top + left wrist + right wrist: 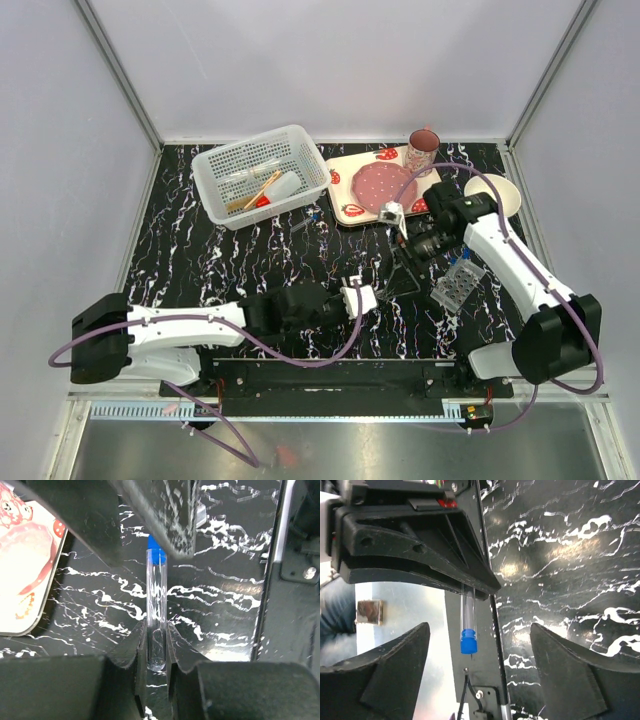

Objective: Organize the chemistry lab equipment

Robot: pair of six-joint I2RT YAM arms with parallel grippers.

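Tube [155, 595], clear plastic with a blue cap, clamped at its rounded bottom between the fingers of the left claw [155, 632], over the table [200, 250] near the front middle. Capped end points at the right claw [480, 630], whose fingers are wide apart on either side, not touching it. Table is black and glossy with white marble veins. Clear grid rack [457, 283] sits just right of the claws. White mesh basket [245, 142] at the back, left of centre, strawberry tray [343, 163] beside it.
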